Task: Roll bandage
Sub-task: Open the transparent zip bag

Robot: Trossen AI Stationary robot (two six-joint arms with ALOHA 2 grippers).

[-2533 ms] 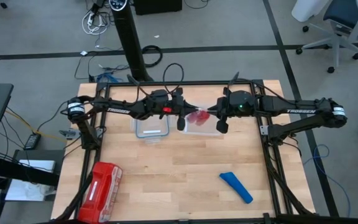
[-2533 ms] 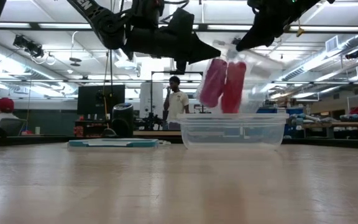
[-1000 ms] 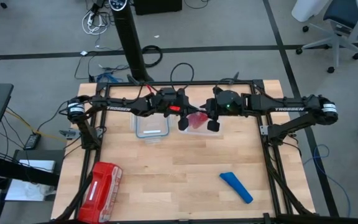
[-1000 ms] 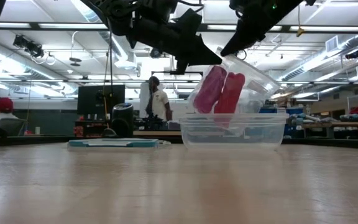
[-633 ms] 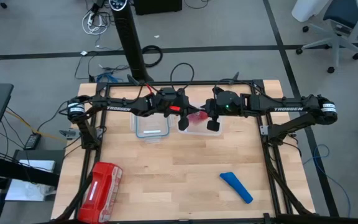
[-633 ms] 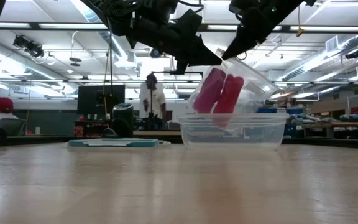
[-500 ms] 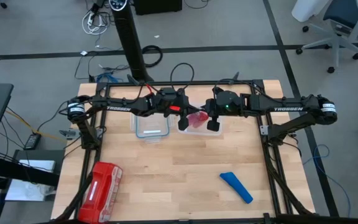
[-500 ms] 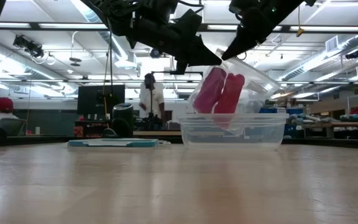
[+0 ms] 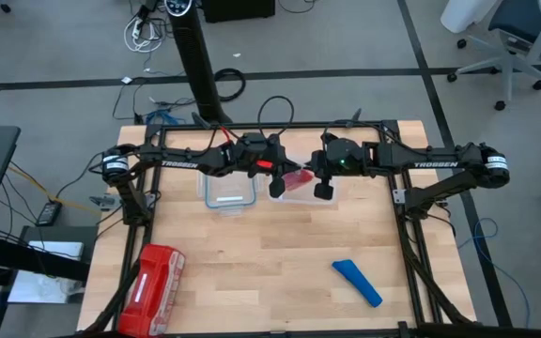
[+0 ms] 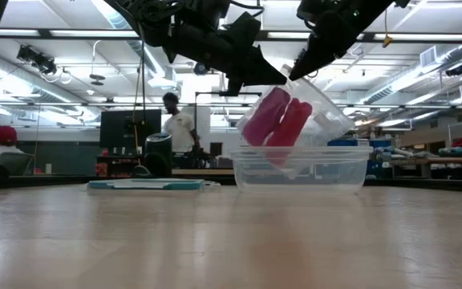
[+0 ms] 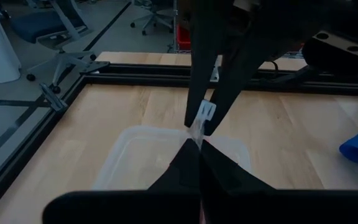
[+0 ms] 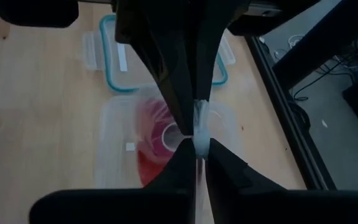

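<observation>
I see the bandage point(image 9: 357, 283) lying flat on the bench point(image 9: 252, 272), in the near right part, well apart from both arms. It is a bright blue strip, and its long axis runs diagonally: one end points toward the middle of the bench, the other toward the near right corner. Around it the wood is bare, so there is open room on every side. The red pouch point(image 9: 151, 277) lies at the near left edge, far from it.

Both arms meet over the far middle of the bench. The left gripper point(image 9: 275, 183) has its fingers closed on a thin clear plastic bag point(image 10: 311, 108), and the right gripper point(image 9: 320, 182) has its fingers closed on the same bag from the other side. The bag hangs tilted over a clear container point(image 10: 299, 168), and two red-pink rolls point(image 10: 275, 120) lie slanted inside the bag.

The high view hides how the bag hangs; the low view shows it clearly, but not the bandage. The left wrist view shows only a blue corner of the bandage, and the right wrist view shows a teal-rimmed lid point(image 12: 160, 56) beside the container.
</observation>
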